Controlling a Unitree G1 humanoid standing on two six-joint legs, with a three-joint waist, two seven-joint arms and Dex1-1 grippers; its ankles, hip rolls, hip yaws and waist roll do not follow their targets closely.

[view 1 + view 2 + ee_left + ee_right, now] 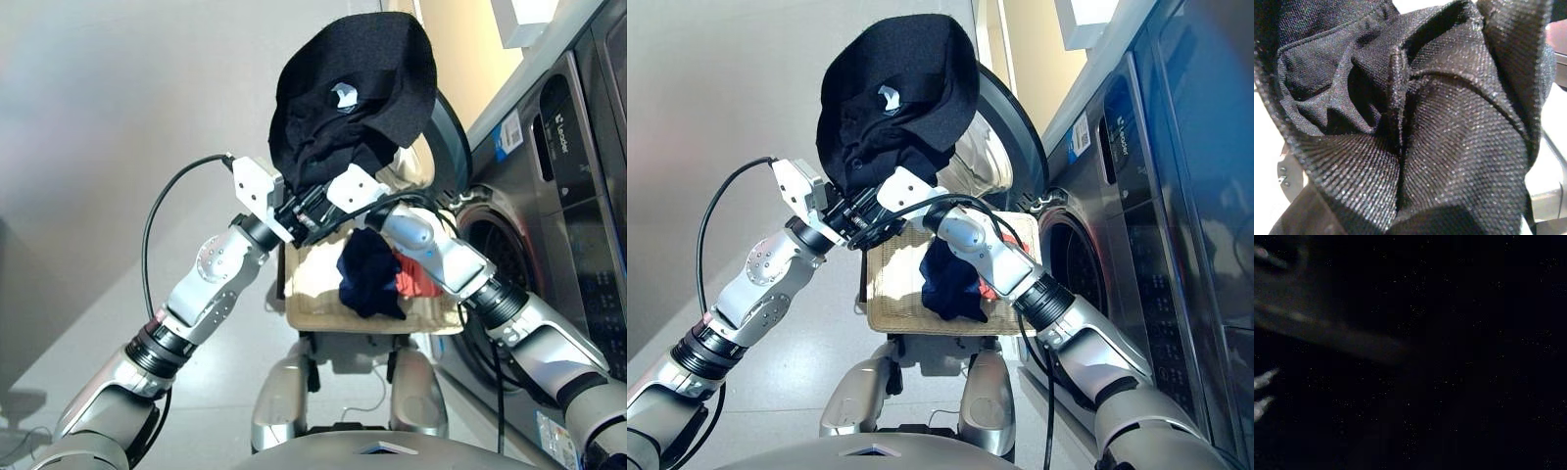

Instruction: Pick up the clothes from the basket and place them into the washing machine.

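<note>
Washing machine [578, 196]: dark grey front-loader standing along the robot's right side. Its drum opening [505, 264] is uncovered and partly hidden behind the right forearm.
Porthole door [1004, 117]: round and black-rimmed, swung open, standing behind the raised garment.
Basket [892, 294]: wide, shallow, cream woven tray with a low rim, below both grippers and just beside the machine front.
Black garment [353, 93]: lifted well above the basket, bunched into a rounded mass with a small pale label showing on its face. Its lower edge gathers down to the point where both grippers meet. In the left wrist view it fills the frame as folded black weave [1415, 127].
Navy garment [370, 274]: crumpled in the basket, towards the machine side.
Red-orange garment [416, 282]: in the basket, touching the navy garment, partly covered by it and by the right arm.
Left gripper [294, 211]: raised over the basket, at the hanging edge of the black garment. Cloth covers the fingers; jaw state cannot be told.
Right gripper [323, 204]: raised beside the left gripper, also at that edge. Its wrist view is almost entirely dark; jaw state cannot be told.
</note>
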